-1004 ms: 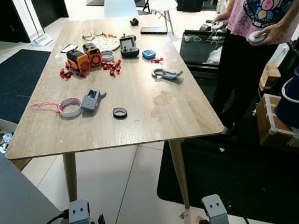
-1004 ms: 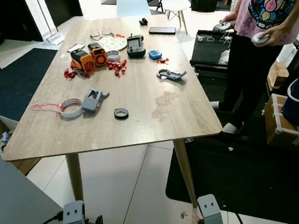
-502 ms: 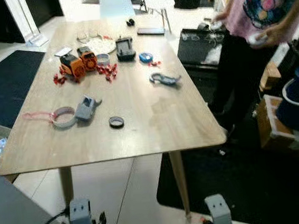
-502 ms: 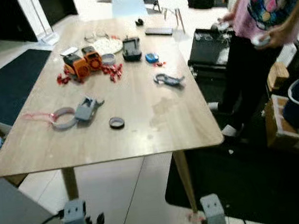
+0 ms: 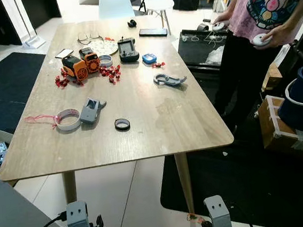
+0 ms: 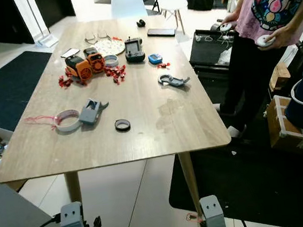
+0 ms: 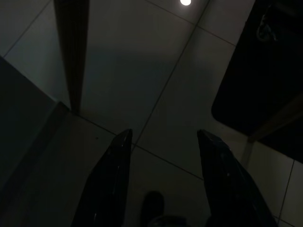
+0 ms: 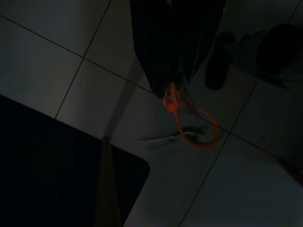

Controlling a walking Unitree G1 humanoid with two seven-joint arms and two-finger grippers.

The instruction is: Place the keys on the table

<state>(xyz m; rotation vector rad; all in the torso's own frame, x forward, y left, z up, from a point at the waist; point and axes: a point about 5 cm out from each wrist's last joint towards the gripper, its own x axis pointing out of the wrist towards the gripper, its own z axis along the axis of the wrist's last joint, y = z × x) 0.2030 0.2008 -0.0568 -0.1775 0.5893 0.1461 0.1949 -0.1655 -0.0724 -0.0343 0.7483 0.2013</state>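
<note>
Keys (image 8: 189, 125) dangle by an orange loop from my closed right gripper (image 8: 173, 90); swinging upward, they could snag the bench (image 5: 143, 141) edge. Left gripper (image 7: 163, 179) hangs open, empty.

The table (image 5: 142, 130) is pale wood with a fine grain, standing on off-white floor tiles (image 5: 127, 191) beside a black rug (image 5: 245, 190). At the upper left of the frame sits an orange-and-black toy (image 5: 81, 63) among scattered red pieces (image 5: 110, 72). A small blue object (image 5: 149, 58) lies further right. The person (image 5: 270, 5) wears a pink top printed with a multicoloured cartoon pattern. An orange cord loops from the keys (image 8: 191, 125) pinched in the black fingers of the right gripper (image 8: 173, 90).
</note>
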